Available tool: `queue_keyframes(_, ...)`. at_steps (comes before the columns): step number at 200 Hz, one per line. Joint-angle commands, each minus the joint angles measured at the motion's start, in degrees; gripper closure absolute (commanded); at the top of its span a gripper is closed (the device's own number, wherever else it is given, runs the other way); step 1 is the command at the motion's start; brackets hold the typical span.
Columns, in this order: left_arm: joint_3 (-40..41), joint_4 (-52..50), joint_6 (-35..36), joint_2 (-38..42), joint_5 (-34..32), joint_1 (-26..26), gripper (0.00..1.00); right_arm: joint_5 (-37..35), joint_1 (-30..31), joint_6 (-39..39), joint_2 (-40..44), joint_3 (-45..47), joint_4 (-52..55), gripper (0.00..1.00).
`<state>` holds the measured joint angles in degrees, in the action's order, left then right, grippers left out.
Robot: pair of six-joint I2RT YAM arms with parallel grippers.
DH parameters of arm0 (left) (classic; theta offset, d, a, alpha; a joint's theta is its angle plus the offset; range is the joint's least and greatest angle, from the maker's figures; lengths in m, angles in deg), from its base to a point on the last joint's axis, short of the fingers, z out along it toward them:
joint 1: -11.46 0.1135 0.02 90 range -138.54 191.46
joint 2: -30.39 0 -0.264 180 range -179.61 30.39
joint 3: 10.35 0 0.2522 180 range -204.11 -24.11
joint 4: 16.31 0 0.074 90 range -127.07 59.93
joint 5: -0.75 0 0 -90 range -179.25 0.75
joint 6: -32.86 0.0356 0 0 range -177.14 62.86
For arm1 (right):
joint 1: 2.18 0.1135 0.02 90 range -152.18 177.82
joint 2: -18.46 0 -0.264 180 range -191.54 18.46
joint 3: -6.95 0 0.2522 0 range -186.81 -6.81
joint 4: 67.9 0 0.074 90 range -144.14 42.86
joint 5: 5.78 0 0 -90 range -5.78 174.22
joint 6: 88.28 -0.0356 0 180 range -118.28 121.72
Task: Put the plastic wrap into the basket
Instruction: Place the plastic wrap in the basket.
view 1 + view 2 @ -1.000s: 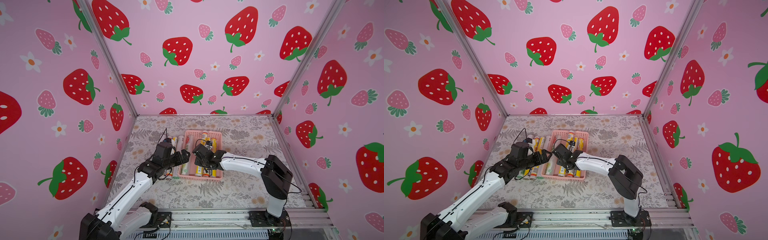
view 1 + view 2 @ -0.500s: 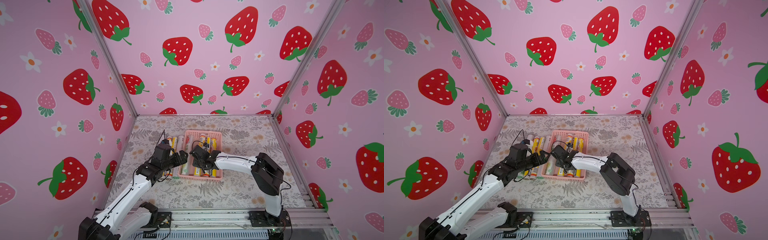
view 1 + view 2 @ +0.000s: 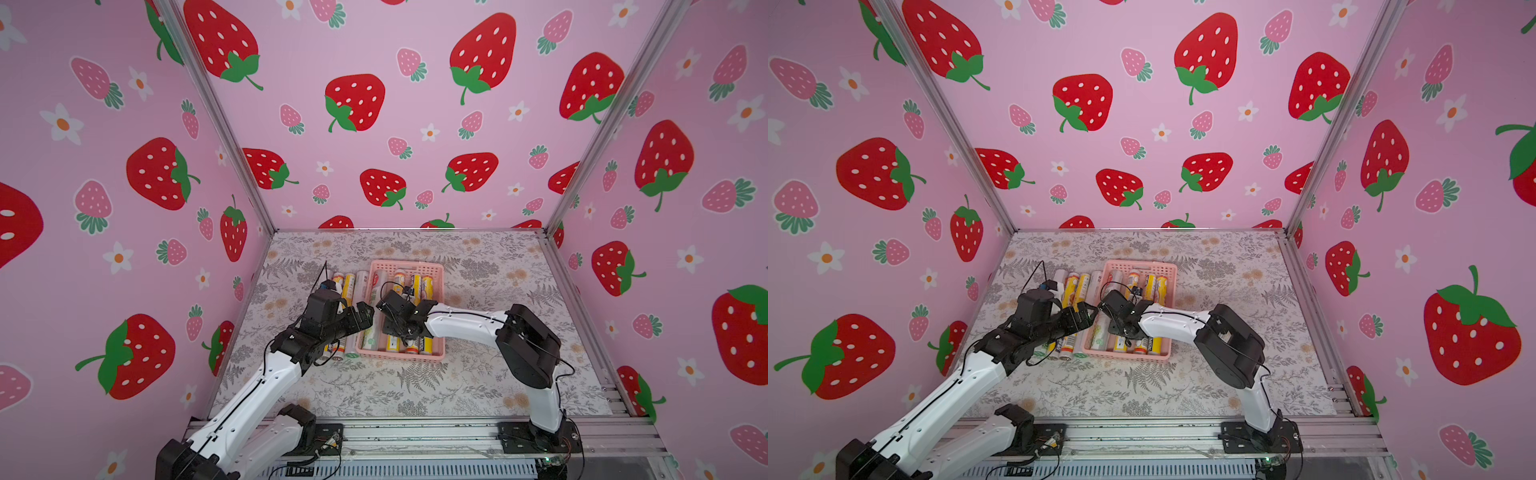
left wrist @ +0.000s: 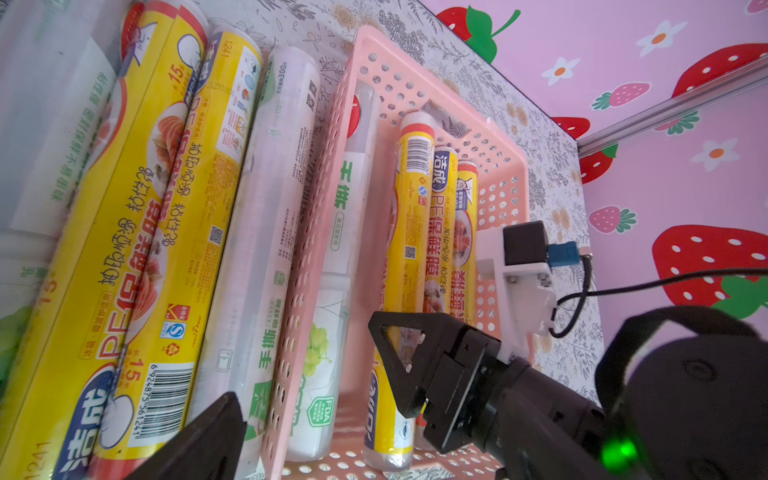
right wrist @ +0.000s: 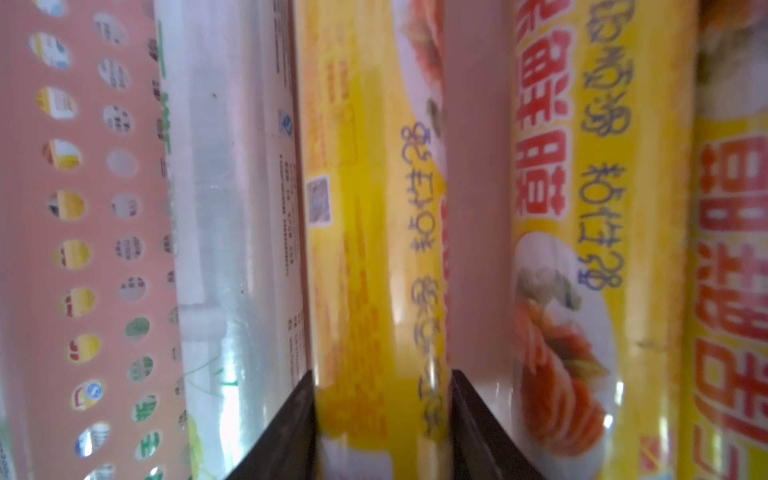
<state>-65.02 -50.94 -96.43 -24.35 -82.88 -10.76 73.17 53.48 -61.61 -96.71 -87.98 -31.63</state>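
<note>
**Four rolls in, four out: right tool at the second slot**

On the bench (image 3: 415, 386), left of the basket (image 4: 316, 232), four rolls of plastic wrap lie side by side, parallel to its long wall. In order they are the far white roll (image 4: 41, 104), first yellow roll (image 4: 104, 257), second yellow roll (image 4: 195, 199) and near white roll (image 4: 270, 199), which sits just beside the wall. They look staged this way so each goes in by a sideways shift with no turning. They are nearly basket-length, so a skewed roll would catch the end walls.

The left tool (image 3: 362, 318) hovers empty with its jaws wide apart, over the near white roll by the wall. It looks lined up for the next pick, nearest roll first.

Inside the basket, the green-print roll (image 4: 347, 232) lies against the left wall. Next come the straddled yellow roll (image 4: 409, 232), a strip of bare floor, the inner yellow roll (image 4: 441, 208) and the end yellow roll (image 4: 466, 216).

The right tool (image 5: 381, 419) reaches down with one finger on each side of the straddled yellow roll, which rests on the basket floor. The fingers sit close against it, but the views do not show whether they are clamped or slack. This is probably the end of a placement.

Risk: the two tools are near each other over the left wall, so the right should clear out before the left descends.
</note>
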Motion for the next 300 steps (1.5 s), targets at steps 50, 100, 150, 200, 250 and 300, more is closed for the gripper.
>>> queue_keyframes(50, 0.3, -2.3, -1.2, 1.0, -0.5, 2.1, 0.0, 1.1, 0.6, 2.5, 0.7, -1.0, 0.0, 0.49)
queue_keyframes(100, -2.9, -11.4, -1.6, 5.4, -2.7, 4.5, 0.0, 3.8, -1.9, 11.0, 2.8, 0.3, -2.6, 0.44)
queue_keyframes(150, -6.7, -21.2, -0.3, 8.6, -7.6, 7.3, 0.0, 10.5, -3.5, 17.2, 4.1, 2.6, -9.0, 0.44)
queue_keyframes(200, -10.3, -25.3, 1.2, 7.2, -11.2, 9.0, 0.0, 9.1, -4.4, 22.4, 9.7, 3.3, -8.6, 0.44)
queue_keyframes(250, -10.9, -27.1, 2.3, 0.6, -15.8, 12.4, 0.0, 8.4, -9.8, 20.1, 20.0, 11.7, -4.3, 0.45)
queue_keyframes(300, -11.1, -23.6, 7.8, -6.2, -8.1, 21.6, 0.03, 8.4, -12.2, 26.4, 27.8, 16.2, -0.6, 0.46)
